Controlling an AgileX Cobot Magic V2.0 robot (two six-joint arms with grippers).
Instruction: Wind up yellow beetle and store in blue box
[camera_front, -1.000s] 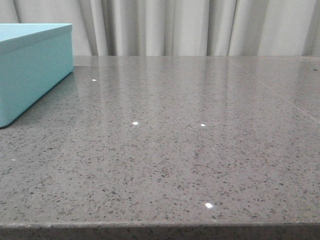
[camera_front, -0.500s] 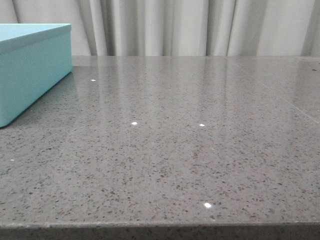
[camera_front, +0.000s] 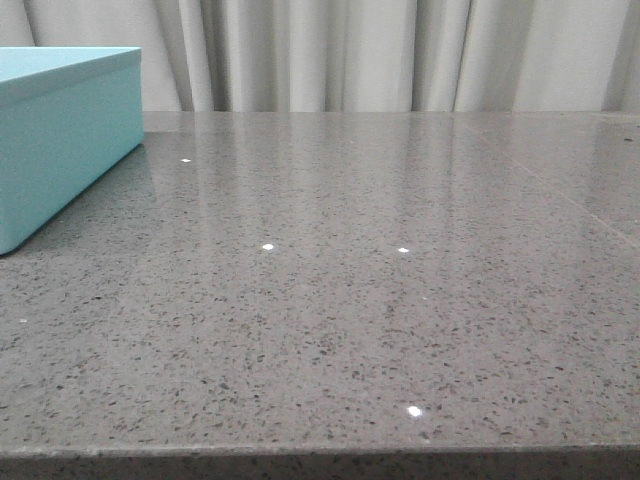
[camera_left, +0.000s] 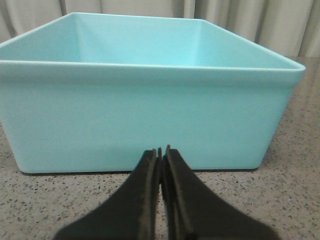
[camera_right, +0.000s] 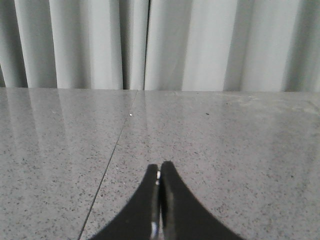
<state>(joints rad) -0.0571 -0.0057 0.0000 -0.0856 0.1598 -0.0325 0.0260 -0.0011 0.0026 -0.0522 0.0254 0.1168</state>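
— So where does the blue box (camera_front: 65, 130) sit?

— At the far left of the grey desk (camera_front: 350, 300) in the front view. The left wrist camera faces its near wall, open top up, so the left tool (camera_left: 161, 150) is low and just in front of it, with its tips below the rim.

— And the tool itself?

— Its two dark fingers are pressed together with nothing between them. The right tool (camera_right: 159, 172) is the same: tips closed, empty, pointing across bare desk toward the curtain (camera_right: 160, 45).

— What about the yellow beetle?

— I can't find it on the desk surface these cameras cover. The box floor is hidden behind the wall from this low angle; I see only the upper inside walls. So the toy may already lie inside, which would suit both tools being closed and empty, or it may sit somewhere out of frame, waiting to be wound. The pictures fit either.
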